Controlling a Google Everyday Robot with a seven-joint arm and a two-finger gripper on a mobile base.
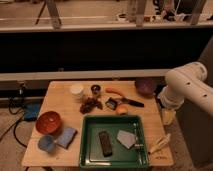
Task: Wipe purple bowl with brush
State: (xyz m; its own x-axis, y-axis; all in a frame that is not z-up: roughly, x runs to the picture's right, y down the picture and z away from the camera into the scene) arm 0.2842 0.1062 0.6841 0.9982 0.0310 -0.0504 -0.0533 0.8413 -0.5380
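The purple bowl (146, 87) sits at the back right corner of the wooden table (60, 100). The brush (125, 103) lies just left of and in front of it, with its squarish dark head (111, 104) to the left and its slim black handle pointing right toward the bowl. My white arm (186, 87) comes in from the right, with its elbow beside the bowl. My gripper (168, 116) hangs well above the table's right edge, in front of the bowl and to the right of the brush, and touches neither.
A green tray (90, 150) at the front centre holds a dark block (105, 143) and a grey piece (125, 138). A cream tool (160, 144) lies to its right. An orange bowl (48, 122), blue cup (46, 143) and blue sponge (67, 136) are at the left. A white cup (76, 90), carrot (115, 91) and brown clump (90, 105) are at the back.
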